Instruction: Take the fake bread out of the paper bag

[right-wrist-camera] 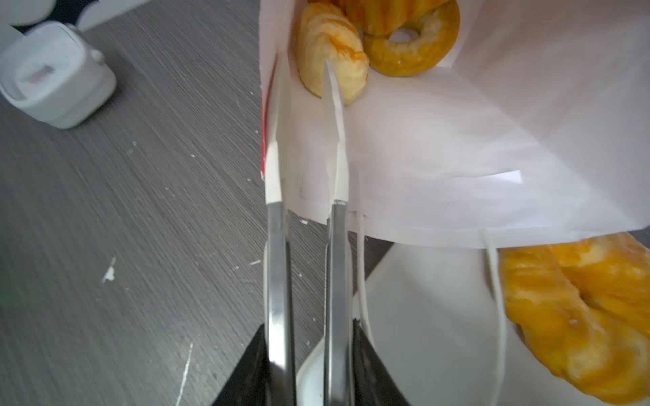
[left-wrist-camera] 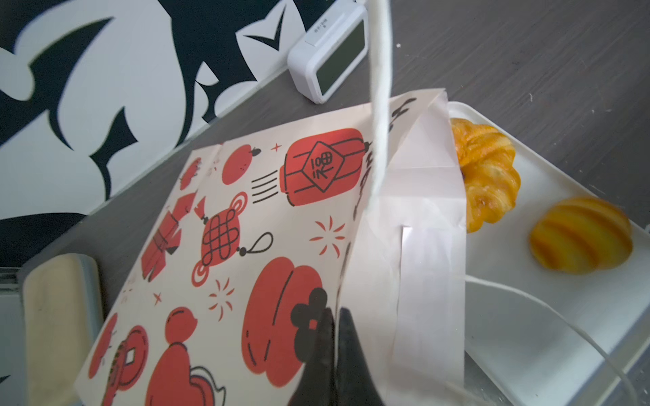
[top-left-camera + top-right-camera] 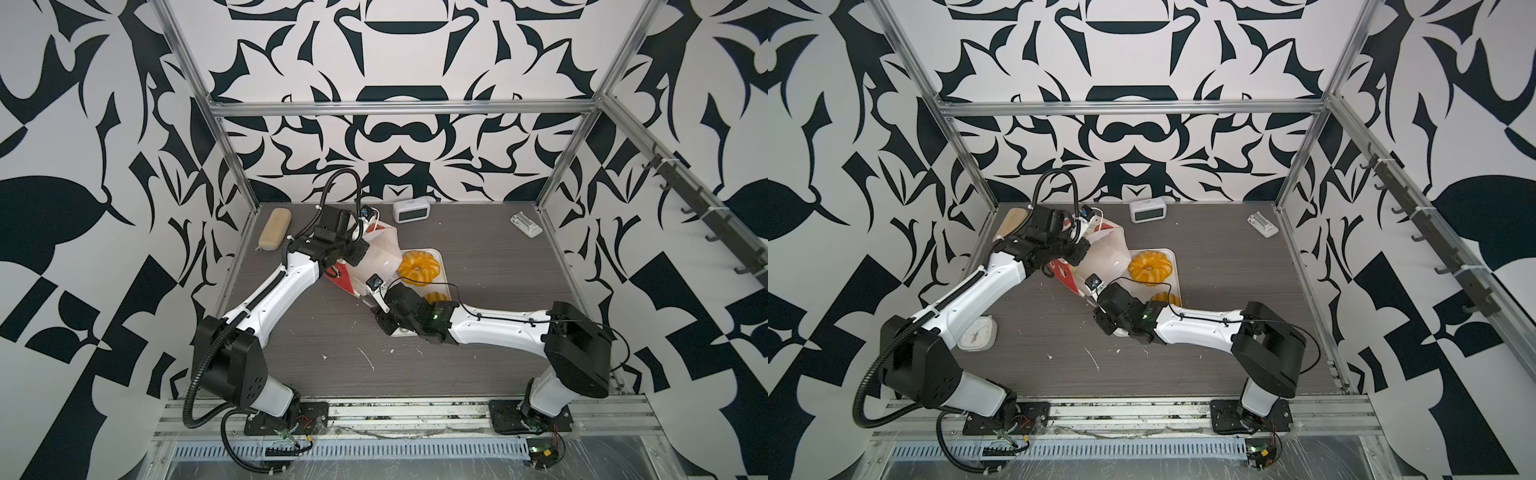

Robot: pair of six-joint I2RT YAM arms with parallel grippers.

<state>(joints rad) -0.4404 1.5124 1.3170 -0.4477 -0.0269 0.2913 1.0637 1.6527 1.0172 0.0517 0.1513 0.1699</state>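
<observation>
Both top views look steeply down from high over the front edge of the table (image 3: 478, 340), facing the back wall (image 3: 399, 124), far enough off to take in the whole table. They sit side by side, so the scene is nearly the same in each, only shifted sideways. The left wrist camera rides close behind the left gripper (image 2: 334, 316) and looks along it, over the printed side of the bag (image 2: 246, 228), to the clock (image 2: 327, 59) and tray (image 2: 562, 316). The right wrist camera looks along the right gripper (image 1: 304, 61), very near, into the bag's mouth. All four views share bag, tray and ring loaf (image 1: 580, 316).
</observation>
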